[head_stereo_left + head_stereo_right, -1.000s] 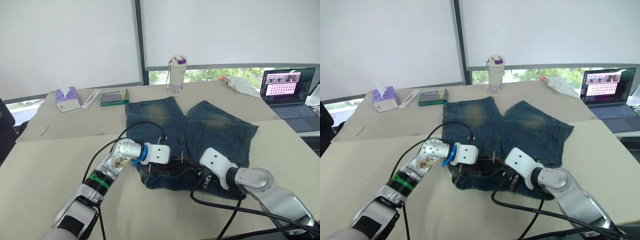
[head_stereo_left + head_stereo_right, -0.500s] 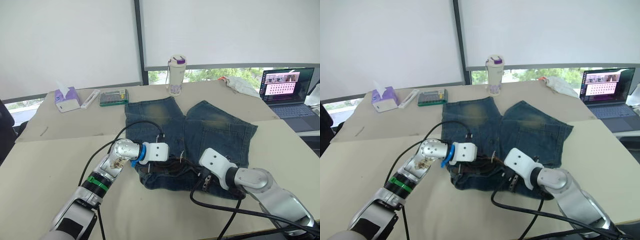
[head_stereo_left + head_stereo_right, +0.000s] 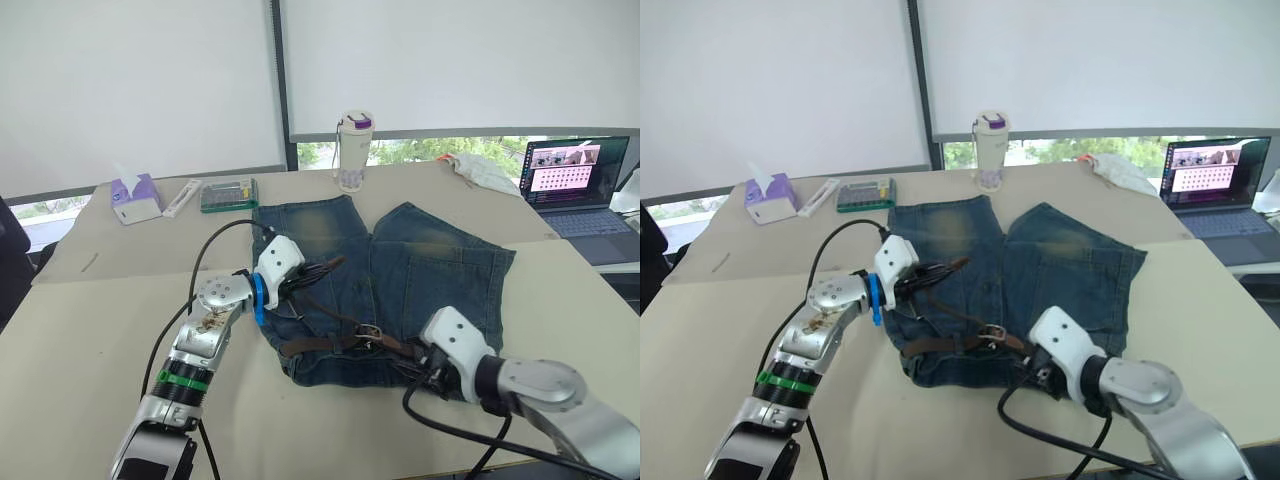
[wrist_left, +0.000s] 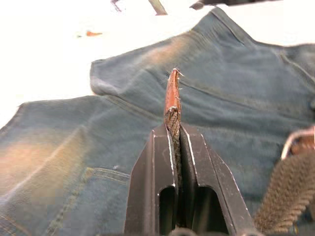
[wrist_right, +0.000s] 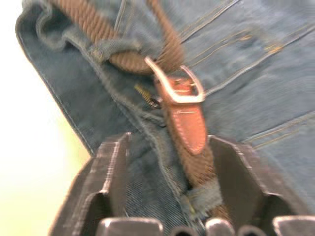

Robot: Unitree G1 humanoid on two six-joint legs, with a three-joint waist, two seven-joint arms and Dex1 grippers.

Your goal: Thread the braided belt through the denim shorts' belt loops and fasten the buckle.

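Note:
The denim shorts (image 3: pixel 420 260) lie flat mid-table, waistband toward me. The braided belt (image 3: pixel 320 345) runs along the waistband to the buckle (image 3: pixel 371 331), then rises as a free strap up to my left gripper (image 3: pixel 305 270). That gripper is shut on the belt's leather-tipped end (image 4: pixel 172 96), held above the left leg. My right gripper (image 3: pixel 428 366) is at the waistband's right part. It stands open, its fingers (image 5: pixel 115 162) apart on either side of the strap just behind the buckle (image 5: pixel 176 91). A belt loop (image 5: pixel 205 192) crosses the strap there.
At the table's far side stand a bottle (image 3: pixel 354 150), a green box (image 3: pixel 228 193), a tissue box (image 3: pixel 135 198) and a white cloth (image 3: pixel 480 168). A laptop (image 3: pixel 578 180) sits far right. Black cables trail from both arms over the near table.
My left gripper has risen from the waistband and swung up and left, drawing the belt's end out past the buckle. My right gripper has slid right, back along the waistband.

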